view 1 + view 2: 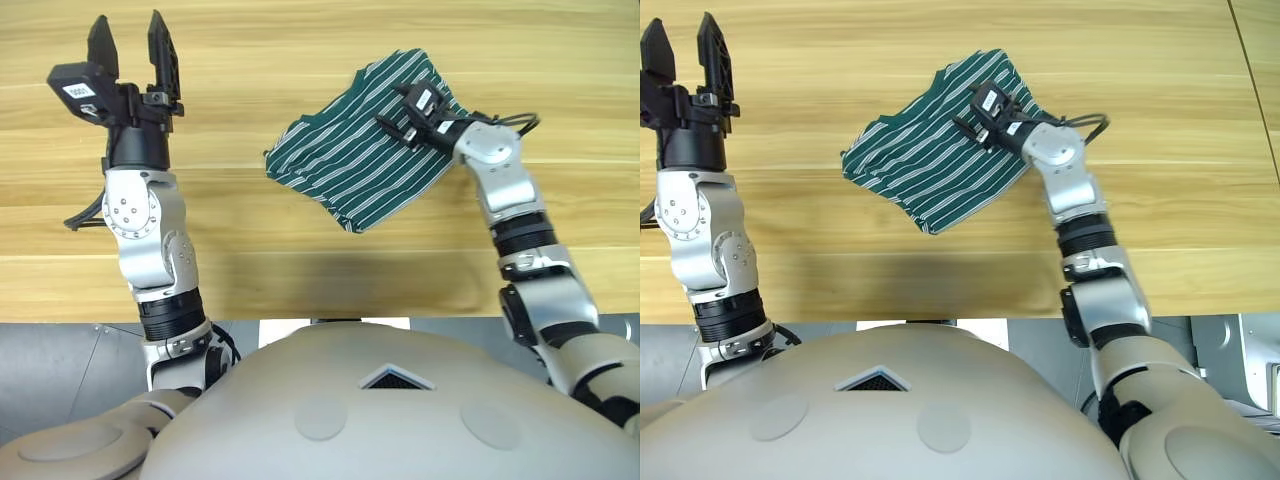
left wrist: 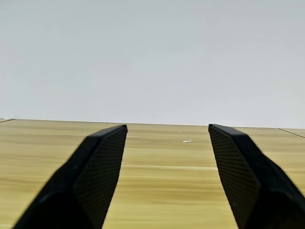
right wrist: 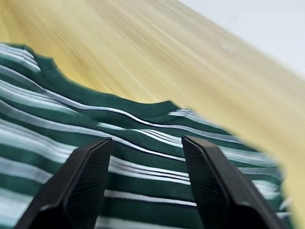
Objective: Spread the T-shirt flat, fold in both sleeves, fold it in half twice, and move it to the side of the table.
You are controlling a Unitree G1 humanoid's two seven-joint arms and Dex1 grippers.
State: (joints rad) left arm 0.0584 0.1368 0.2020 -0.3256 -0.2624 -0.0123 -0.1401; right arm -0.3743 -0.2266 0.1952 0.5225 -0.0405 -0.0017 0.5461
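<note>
A dark green T-shirt [image 1: 345,160] with thin white stripes lies folded into a small, slightly rumpled packet on the wooden table [image 1: 300,40], right of centre. My right gripper [image 1: 405,112] is over the packet's far right part, open. In the right wrist view its fingers [image 3: 86,181] straddle the striped cloth [image 3: 143,129] just short of the fold's edge. Whether the tips touch the cloth I cannot tell. My left gripper [image 1: 130,35] is held up at the far left, well away from the shirt, open and holding nothing [image 2: 167,129].
Bare wooden table surrounds the shirt on every side, with wide room to its left and behind it. The table's front edge [image 1: 300,318] runs just before my torso. A seam between tabletops [image 1: 1245,60] shows at the far right.
</note>
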